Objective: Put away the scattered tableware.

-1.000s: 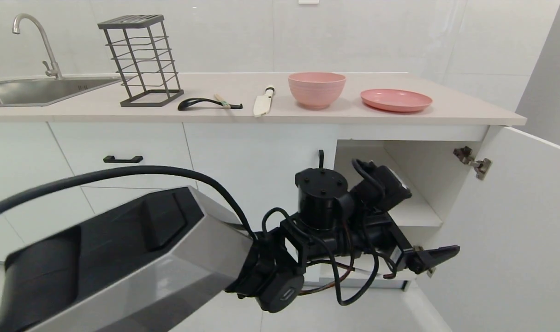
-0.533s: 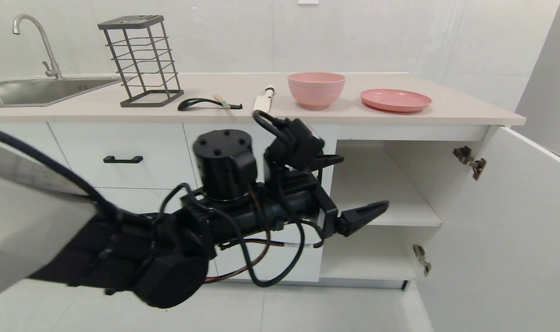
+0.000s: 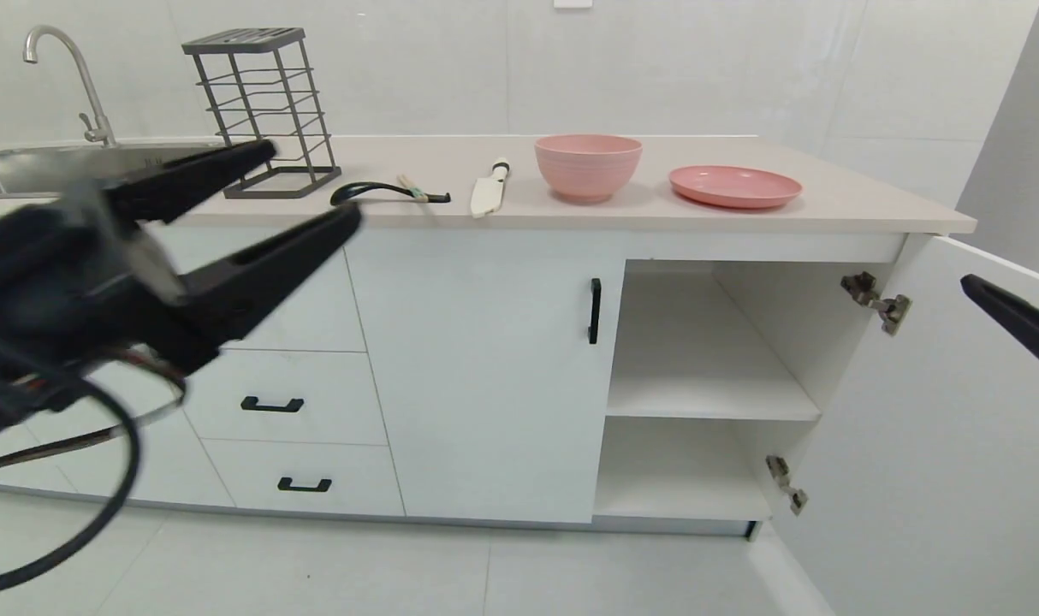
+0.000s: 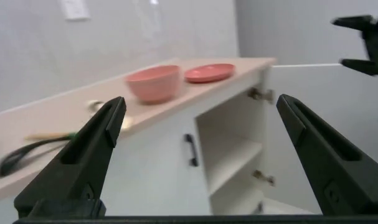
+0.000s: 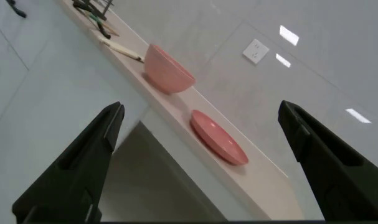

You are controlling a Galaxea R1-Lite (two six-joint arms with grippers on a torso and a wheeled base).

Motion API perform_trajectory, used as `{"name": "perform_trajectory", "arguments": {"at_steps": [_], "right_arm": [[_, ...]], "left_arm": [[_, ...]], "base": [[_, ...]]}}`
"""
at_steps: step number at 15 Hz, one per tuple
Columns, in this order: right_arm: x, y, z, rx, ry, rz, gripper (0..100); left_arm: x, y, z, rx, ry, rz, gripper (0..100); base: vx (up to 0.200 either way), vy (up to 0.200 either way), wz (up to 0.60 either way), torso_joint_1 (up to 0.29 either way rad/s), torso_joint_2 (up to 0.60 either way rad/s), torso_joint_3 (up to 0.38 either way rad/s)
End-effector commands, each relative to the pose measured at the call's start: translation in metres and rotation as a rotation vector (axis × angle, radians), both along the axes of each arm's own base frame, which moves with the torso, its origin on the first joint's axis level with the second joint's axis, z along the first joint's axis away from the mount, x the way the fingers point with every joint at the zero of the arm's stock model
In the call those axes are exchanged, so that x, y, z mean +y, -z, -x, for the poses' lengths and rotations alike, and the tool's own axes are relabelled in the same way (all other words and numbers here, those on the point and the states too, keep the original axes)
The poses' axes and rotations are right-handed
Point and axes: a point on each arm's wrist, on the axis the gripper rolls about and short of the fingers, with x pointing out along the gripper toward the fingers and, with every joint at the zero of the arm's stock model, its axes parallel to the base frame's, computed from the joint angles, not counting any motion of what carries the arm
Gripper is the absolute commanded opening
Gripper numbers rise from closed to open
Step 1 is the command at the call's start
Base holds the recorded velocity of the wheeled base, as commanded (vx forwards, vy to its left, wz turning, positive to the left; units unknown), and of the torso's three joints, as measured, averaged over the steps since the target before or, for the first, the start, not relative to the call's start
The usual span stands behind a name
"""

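On the counter (image 3: 862, 205) lie a black ladle (image 3: 374, 189), chopsticks (image 3: 412, 186), a white knife (image 3: 489, 190), a pink bowl (image 3: 587, 165) and a pink plate (image 3: 734, 185). My left gripper (image 3: 314, 181) hangs open and empty in front of the drawers at the left, level with the counter edge. My right gripper (image 3: 1009, 222) is open and empty at the far right, beside the open cabinet door (image 3: 930, 445). The left wrist view shows the bowl (image 4: 153, 83) and plate between its fingers. The right wrist view looks up at the bowl (image 5: 167, 70) and plate (image 5: 218, 137).
A black wire rack (image 3: 263, 111) stands on the counter by the sink (image 3: 74, 167) at the left. The right cabinet stands open with a bare shelf (image 3: 708, 385) and bottom space. Drawers with black handles (image 3: 271, 404) sit left of the closed door.
My left arm has swung from in front of the open cabinet up and over to the left, uncovering the cabinet. A finger of the right gripper has come in at the right edge.
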Motion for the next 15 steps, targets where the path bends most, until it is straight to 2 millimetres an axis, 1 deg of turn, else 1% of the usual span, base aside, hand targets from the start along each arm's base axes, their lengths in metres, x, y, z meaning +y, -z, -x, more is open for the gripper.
{"name": "perform_trajectory", "arguments": {"at_steps": [1, 2, 3, 4, 6, 8, 10, 12, 14, 15], "right_arm": [[0.030, 0.000, 0.050, -0.083, -0.137, 0.018, 100], [0.040, 0.003, 0.075, -0.129, -0.198, 0.024, 100], [0.043, 0.007, 0.099, -0.184, -0.217, 0.036, 100], [0.044, 0.015, 0.120, -0.219, -0.217, 0.043, 100], [0.046, 0.035, 0.164, -0.335, -0.213, 0.062, 100], [0.047, 0.043, 0.193, -0.430, -0.203, 0.088, 100], [0.048, 0.058, 0.213, -0.441, -0.196, 0.089, 100], [0.048, 0.084, 0.229, -0.409, -0.201, 0.087, 100], [0.046, 0.092, 0.232, -0.389, -0.217, 0.073, 100], [0.045, 0.096, 0.227, -0.324, -0.186, 0.041, 100]], "left_arm": [[0.075, 0.066, 0.142, -0.155, -0.267, 0.058, 100], [0.080, 0.083, 0.168, -0.162, -0.272, 0.064, 100], [0.083, 0.098, 0.186, -0.148, -0.271, 0.063, 100], [0.084, 0.112, 0.190, -0.122, -0.280, 0.050, 100], [0.082, 0.124, 0.182, -0.074, -0.355, 0.094, 100], [0.079, 0.152, 0.172, 0.058, -0.433, 0.058, 100], [0.079, 0.157, 0.173, 0.092, -0.468, 0.048, 100], [0.078, 0.164, 0.176, 0.107, -0.496, 0.051, 100], [0.078, 0.166, 0.179, 0.095, -0.497, 0.070, 100], [0.078, 0.161, 0.180, 0.074, -0.480, 0.125, 100]], "base": [[0.000, 0.000, 0.00, 0.000, 0.00, 0.000], [0.000, 0.000, 0.00, 0.000, 0.00, 0.000], [0.000, 0.000, 0.00, 0.000, 0.00, 0.000], [0.000, 0.000, 0.00, 0.000, 0.00, 0.000], [0.000, 0.000, 0.00, 0.000, 0.00, 0.000], [0.000, 0.000, 0.00, 0.000, 0.00, 0.000], [0.000, 0.000, 0.00, 0.000, 0.00, 0.000], [0.000, 0.000, 0.00, 0.000, 0.00, 0.000], [0.000, 0.000, 0.00, 0.000, 0.00, 0.000], [0.000, 0.000, 0.00, 0.000, 0.00, 0.000]]}}
